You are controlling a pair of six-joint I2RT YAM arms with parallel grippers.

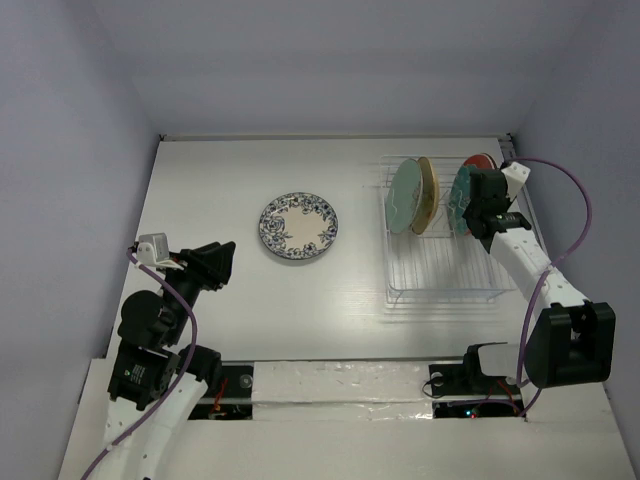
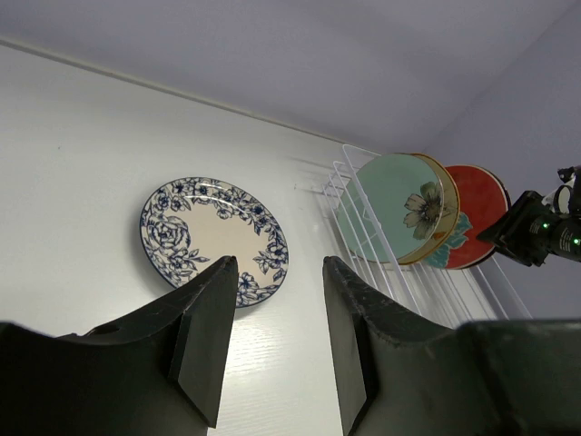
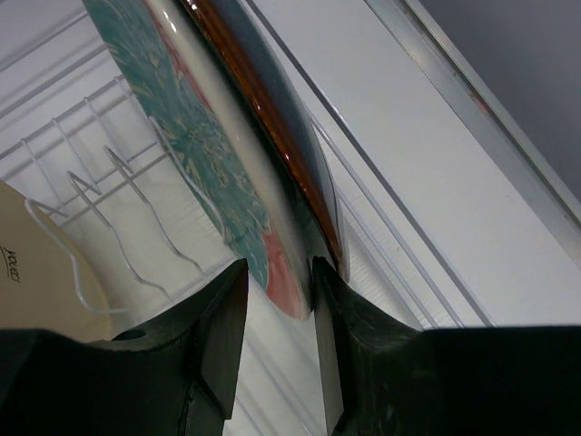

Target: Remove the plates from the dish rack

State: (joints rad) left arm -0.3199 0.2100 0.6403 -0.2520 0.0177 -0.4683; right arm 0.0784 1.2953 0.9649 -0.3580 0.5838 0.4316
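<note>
The white plate with a dark floral rim (image 1: 298, 226) lies flat on the table, also in the left wrist view (image 2: 213, 236). The dish rack (image 1: 440, 270) holds the mint green plate (image 1: 404, 197), the tan plate (image 1: 429, 194), the red-and-teal floral plate (image 1: 461, 200) and a red plate (image 1: 480, 160) behind it, all on edge. My right gripper (image 1: 478, 212) is open, its jaws straddling the lower rim of the floral plate (image 3: 263, 227); the right finger touches it and the left stands just off it. The red plate (image 3: 272, 118) is outside the jaws. My left gripper (image 1: 215, 265) is open and empty, near and left of the white plate.
The near half of the rack (image 1: 445, 285) holds no plates. The table's far edge rail (image 3: 472, 109) and the right wall are close behind the rack. The right arm's purple cable (image 1: 585, 215) loops beside the rack.
</note>
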